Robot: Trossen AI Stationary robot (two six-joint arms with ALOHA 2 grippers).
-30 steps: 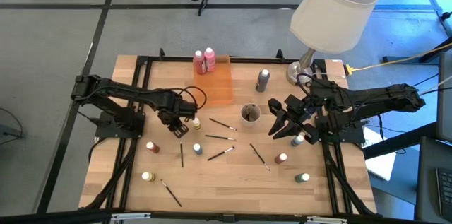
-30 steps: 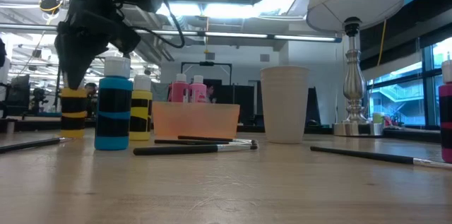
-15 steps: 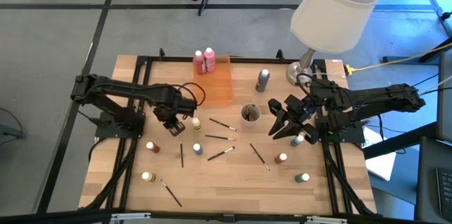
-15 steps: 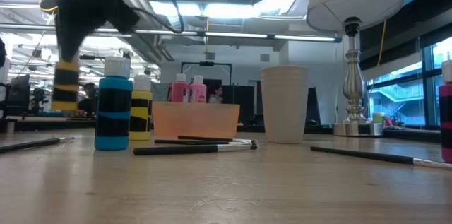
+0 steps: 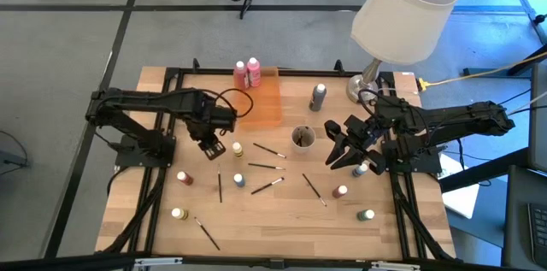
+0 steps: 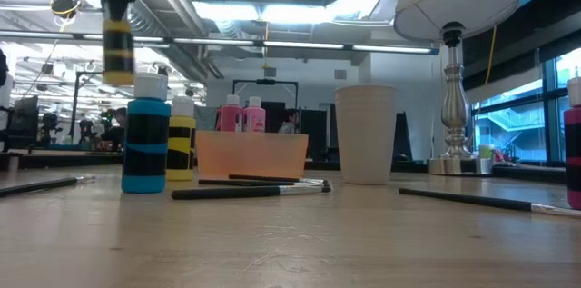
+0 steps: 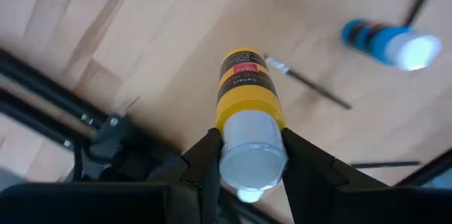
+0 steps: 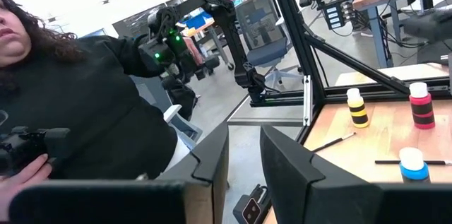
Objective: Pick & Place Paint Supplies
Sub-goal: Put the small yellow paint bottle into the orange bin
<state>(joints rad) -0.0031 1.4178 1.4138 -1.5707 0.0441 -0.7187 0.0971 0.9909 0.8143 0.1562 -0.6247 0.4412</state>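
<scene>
The left gripper (image 7: 244, 181) has its jaws clamped on the white cap end of a yellow bottle (image 7: 245, 93), holding it in the air over the left half of the table (image 5: 282, 220). In the low view the bottle (image 6: 117, 47) hangs well above the blue bottle (image 6: 145, 147) and a second yellow one (image 6: 182, 147) standing on the wood.

The step in hand looks like the carry, most likely toward the orange tray (image 5: 267, 104) at the far middle, where two pink bottles (image 5: 247, 73) stand at its far left corner. To do it well, keep the bottle high enough to pass over the tray wall, travel level so it does not swing in the grip, and lower it onto a bare part of the tray, clear of the pink pair, before the jaws open. The grip sits near the cap, so the body hangs free; a slow, straight descent suits it.

The bottle is small and cylindrical, yellow with a dark banded label and a pale cap.

The right gripper (image 5: 342, 144) waits over the right side, just right of the cup (image 5: 302, 138). Its jaws stand narrowly apart and appear to hold nothing, though the angle is poor.
</scene>
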